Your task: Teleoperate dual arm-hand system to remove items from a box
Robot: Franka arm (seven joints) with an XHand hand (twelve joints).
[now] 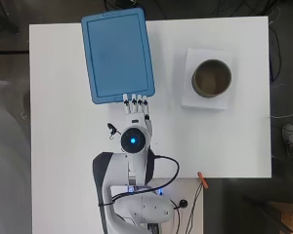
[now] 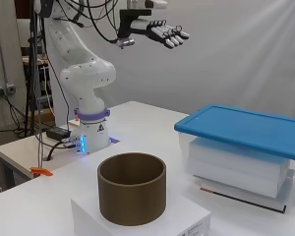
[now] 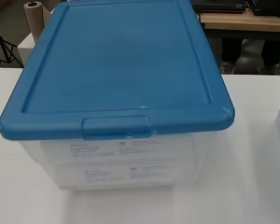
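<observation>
Overhead: clear storage box (image 1: 118, 95) near the counter (image 1: 63, 122) far edge, blue lid (image 1: 117, 53) on, nothing removed yet. Side: robot hand (image 2: 162, 30) high above, fingers straight, empty. Wrist: lid latch (image 3: 116, 127) closed, white labelled boxes visible through the clear side.

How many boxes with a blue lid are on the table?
1. The box sits at the table's far end from the arm's base, its blue lid on, just beyond the hand. None seems hidden.
</observation>
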